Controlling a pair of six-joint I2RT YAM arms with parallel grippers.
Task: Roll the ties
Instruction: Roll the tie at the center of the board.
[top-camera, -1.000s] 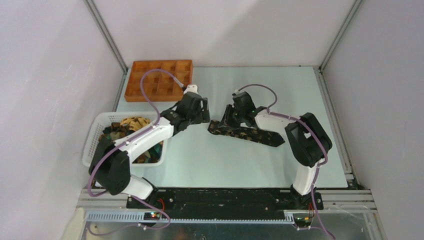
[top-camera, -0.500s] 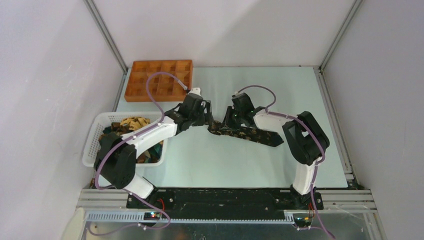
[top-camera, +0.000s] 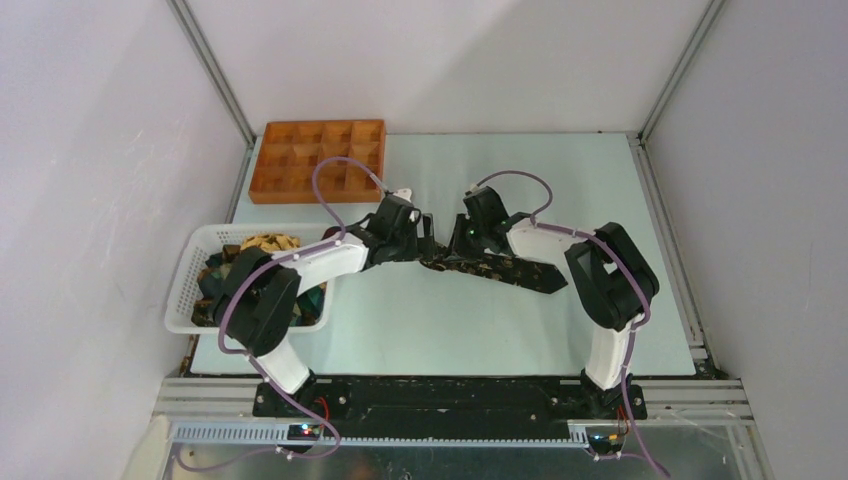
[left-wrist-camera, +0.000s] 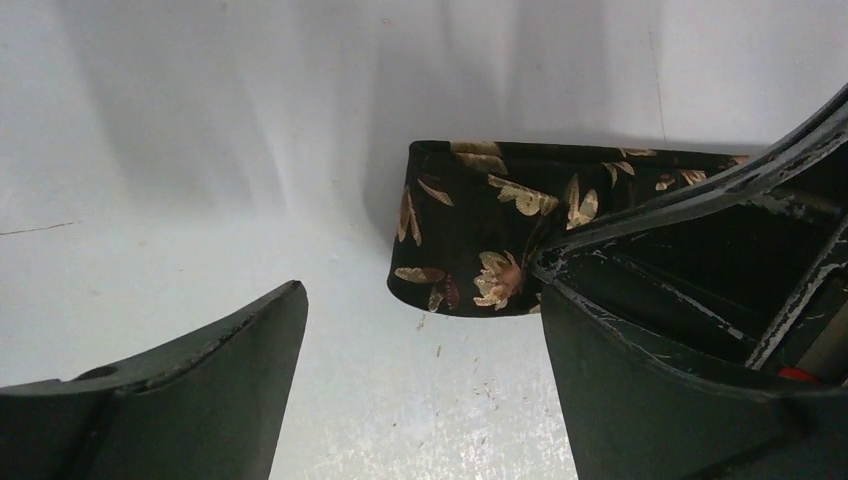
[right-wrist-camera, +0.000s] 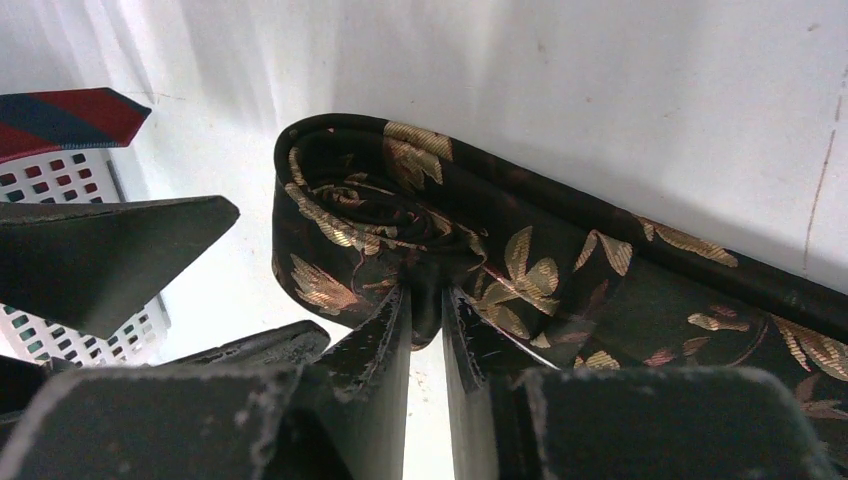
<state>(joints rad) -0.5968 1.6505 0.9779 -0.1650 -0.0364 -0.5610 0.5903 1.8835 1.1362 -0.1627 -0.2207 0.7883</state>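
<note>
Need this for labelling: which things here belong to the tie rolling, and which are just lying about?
Job: partly rolled tie on the table; heaped ties.
Lying about: white mesh basket holding them; orange compartment tray.

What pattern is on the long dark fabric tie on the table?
The long dark fabric tie shows gold-brown leaves on black; clearest in the right wrist view.

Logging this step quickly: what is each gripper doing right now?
Left gripper: open, holding nothing, at the rolled end of the tie.
Right gripper: closed, pinching the tie beside the roll.
</note>
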